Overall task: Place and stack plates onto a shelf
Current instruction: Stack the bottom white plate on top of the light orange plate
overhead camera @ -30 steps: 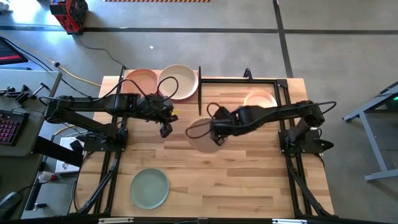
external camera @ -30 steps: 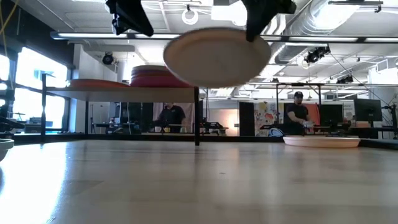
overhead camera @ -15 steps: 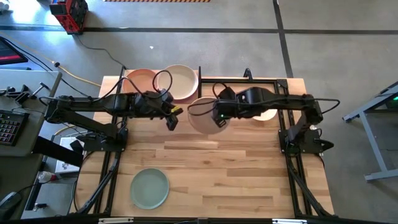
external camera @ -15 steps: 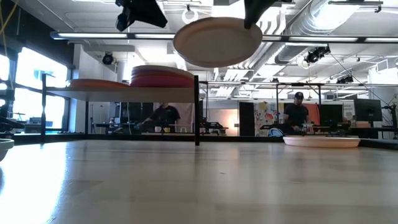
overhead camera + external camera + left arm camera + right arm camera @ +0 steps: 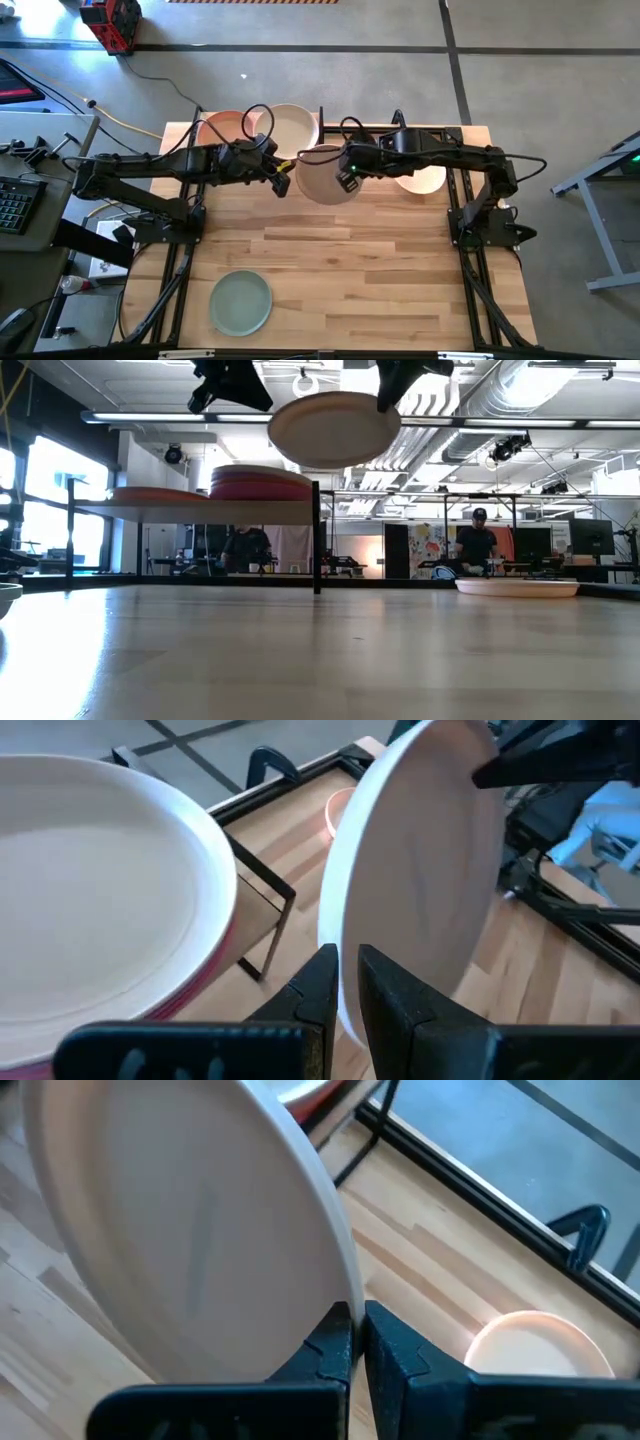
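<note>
My right gripper (image 5: 345, 180) (image 5: 357, 1338) is shut on a beige plate (image 5: 322, 172) (image 5: 333, 428), held in the air just right of the shelf (image 5: 200, 510). The shelf carries a cream plate (image 5: 291, 128) (image 5: 100, 890) on top of a magenta stack (image 5: 260, 484), and a peach plate (image 5: 226, 127). My left gripper (image 5: 283, 186) (image 5: 347, 995) is shut and hovers at the beige plate's left rim, at about its height. A mint green plate (image 5: 240, 303) lies flat on the table near its front edge. My right gripper pinches the beige plate's rim (image 5: 345, 1290) on its right side between the two fingers, coming in steeply down from the table's right. The plate is lifted clear and roughly level, above the shelf's height. My left gripper: I cannot tell whether its tips touch the plate's left rim (image 5: 335, 935).
Another peach plate (image 5: 420, 170) (image 5: 535, 1345) lies on the table's far right, under my right arm. The shelf's black post (image 5: 317, 535) stands just below the held plate. People show in the room beyond the table. Black frame rails run along the table's sides.
My right gripper has carried the beige plate up and toward the table's far edge, nearer the shelf, and the plate has stayed roughly level. My left gripper has moved up, right and toward the far edge, staying beside the plate's left rim.
</note>
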Controlling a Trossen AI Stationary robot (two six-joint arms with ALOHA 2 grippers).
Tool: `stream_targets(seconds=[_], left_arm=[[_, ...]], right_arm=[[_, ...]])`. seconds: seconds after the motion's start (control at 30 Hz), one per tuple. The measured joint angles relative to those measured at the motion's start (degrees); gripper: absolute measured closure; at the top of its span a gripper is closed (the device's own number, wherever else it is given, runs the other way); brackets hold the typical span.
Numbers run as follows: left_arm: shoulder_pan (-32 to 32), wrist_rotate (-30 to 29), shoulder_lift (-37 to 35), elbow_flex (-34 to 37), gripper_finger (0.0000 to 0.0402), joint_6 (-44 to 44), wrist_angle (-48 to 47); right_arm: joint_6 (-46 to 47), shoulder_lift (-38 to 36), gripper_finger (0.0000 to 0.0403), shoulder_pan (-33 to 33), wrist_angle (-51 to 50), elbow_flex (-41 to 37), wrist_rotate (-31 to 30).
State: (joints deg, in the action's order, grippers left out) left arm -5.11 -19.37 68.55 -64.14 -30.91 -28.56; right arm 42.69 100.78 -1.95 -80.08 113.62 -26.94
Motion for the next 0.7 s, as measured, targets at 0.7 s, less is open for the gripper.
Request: stream_targets(seconds=[0.7], left_arm=[[-3.1,3.6,3.8,0.1,0.0369,0.0,0.7]], right_arm=[[-4.2,0.0,0.0403,-1.1,4.0,0.0,0.9]])
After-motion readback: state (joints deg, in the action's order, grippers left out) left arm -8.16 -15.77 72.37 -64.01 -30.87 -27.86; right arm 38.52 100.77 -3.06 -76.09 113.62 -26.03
